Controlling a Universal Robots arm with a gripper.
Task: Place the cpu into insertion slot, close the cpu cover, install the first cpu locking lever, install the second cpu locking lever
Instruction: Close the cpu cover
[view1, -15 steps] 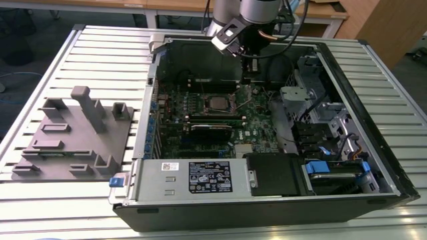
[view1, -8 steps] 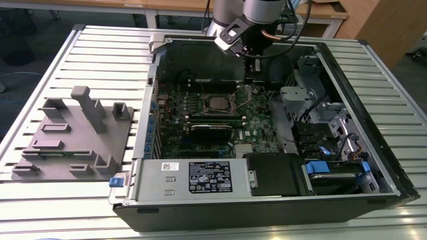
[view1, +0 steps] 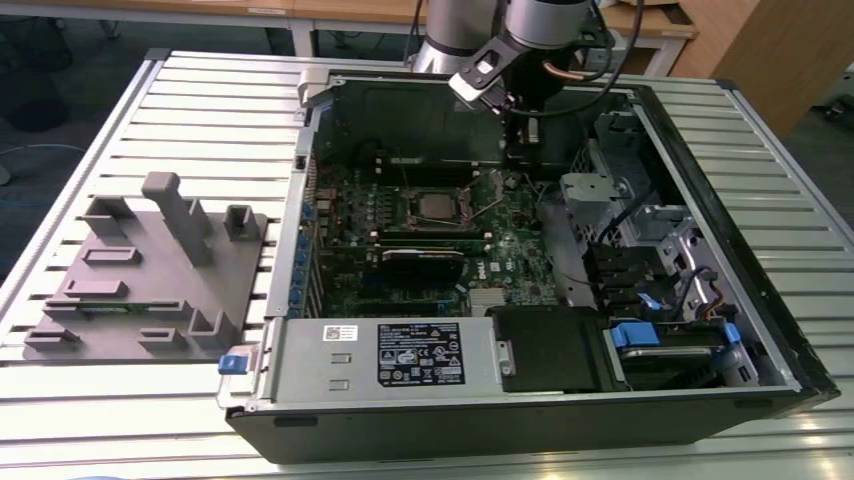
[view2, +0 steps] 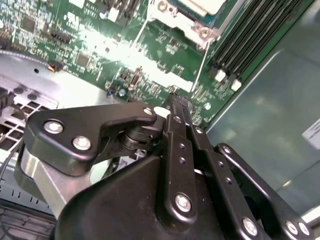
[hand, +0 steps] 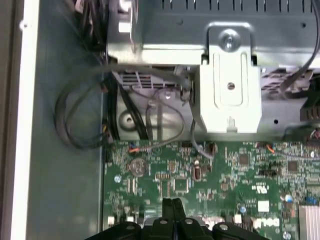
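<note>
One cpu (view1: 435, 206) flat under cpu cover (view1: 437, 191)

One open computer case (view1: 534, 425), one green circuit board (view1: 514, 255), one chip socket (view1: 415, 205) and one grey holder (view1: 147, 265) were counted; perhaps four memory slots (view2: 250, 35) were made out.

Gripper (view2: 177, 105), fingers pressed together, hovers over green motherboard (view2: 90, 40).

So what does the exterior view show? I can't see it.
A robot arm reaches into an open computer case on a slatted table, near the insertion slot. A grey fixture sits at the exterior view's left.
</note>
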